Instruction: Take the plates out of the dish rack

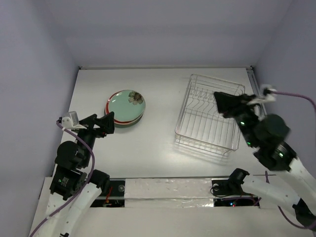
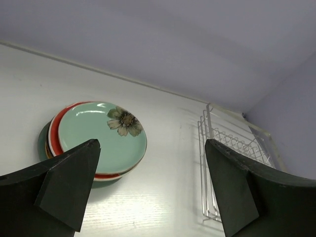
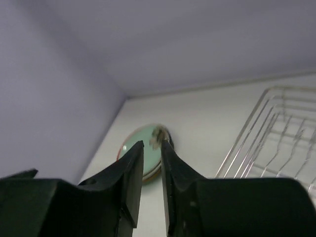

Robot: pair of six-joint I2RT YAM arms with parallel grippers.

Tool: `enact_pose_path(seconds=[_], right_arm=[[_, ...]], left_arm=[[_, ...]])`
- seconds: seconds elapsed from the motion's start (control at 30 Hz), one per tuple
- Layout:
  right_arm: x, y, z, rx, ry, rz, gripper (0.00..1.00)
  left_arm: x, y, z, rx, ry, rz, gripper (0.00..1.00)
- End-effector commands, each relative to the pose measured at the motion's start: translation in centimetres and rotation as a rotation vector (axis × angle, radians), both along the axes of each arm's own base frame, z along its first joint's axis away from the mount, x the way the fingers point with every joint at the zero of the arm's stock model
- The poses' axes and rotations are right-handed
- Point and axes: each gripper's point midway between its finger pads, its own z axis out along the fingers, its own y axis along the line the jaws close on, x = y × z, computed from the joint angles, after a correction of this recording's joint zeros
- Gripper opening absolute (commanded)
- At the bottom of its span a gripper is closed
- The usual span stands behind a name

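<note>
The plates [image 1: 125, 105] lie in one flat stack on the table at the left, with the pale green flower plate on top. The stack also shows in the left wrist view [image 2: 98, 132] and in the right wrist view [image 3: 131, 138]. The silver wire dish rack [image 1: 183, 106] stands at the right with no plates in it; it also shows in the left wrist view [image 2: 211, 163] and the right wrist view [image 3: 276, 128]. My left gripper [image 1: 102, 122] is open and empty just in front of the stack. My right gripper [image 1: 216, 97] hovers over the rack's right side, its jaws nearly together with nothing between them.
Grey walls close in the table on the left, back and right. The rack's low wire sides stand right below my right gripper. A strip of white tape [image 1: 168, 190] runs along the table's near edge between the arm bases.
</note>
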Motion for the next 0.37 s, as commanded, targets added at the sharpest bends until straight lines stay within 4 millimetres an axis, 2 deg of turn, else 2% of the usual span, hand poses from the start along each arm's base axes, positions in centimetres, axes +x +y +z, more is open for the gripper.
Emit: enact_pose_path(seconds=[0.0,0.03,0.07,0.1,0.17,0.23,0.33], right_arm=[[-2.3,-9.0,2.7,0.068,-0.090,-0.288,0.42],[-3.0,-10.9,2.8,0.088,-0.090,-0.344,0.57],[-3.6,-13.2,2.8,0.125,-0.092,-0.430,0.89],[-4.8,-15.0,2.8,0.174,-0.110,-0.459,1.00],[-5.3,-15.9,2.5,0.205,-0.129,-0.477,1.00],[-4.8,-15.2,0.9,0.177,-0.119,-0.464,1.00],[-3.3,-13.5,-0.8,0.103,-0.063,-0.458,1.00]], left_arm=[[-0.7,0.5,5.2,-0.016,-0.099,0.005,0.86],[-0.8,0.5,5.7,-0.011,-0.106,0.006,0.86],[-1.2,0.7,7.2,-0.015,-0.134,0.007,0.86],[-1.3,0.8,7.7,-0.011,-0.148,0.009,0.86],[-1.7,1.0,8.9,-0.009,-0.192,0.014,0.85],[-1.5,1.0,8.8,-0.005,-0.200,0.015,0.84],[-0.5,0.6,7.3,0.002,-0.165,0.013,0.85]])
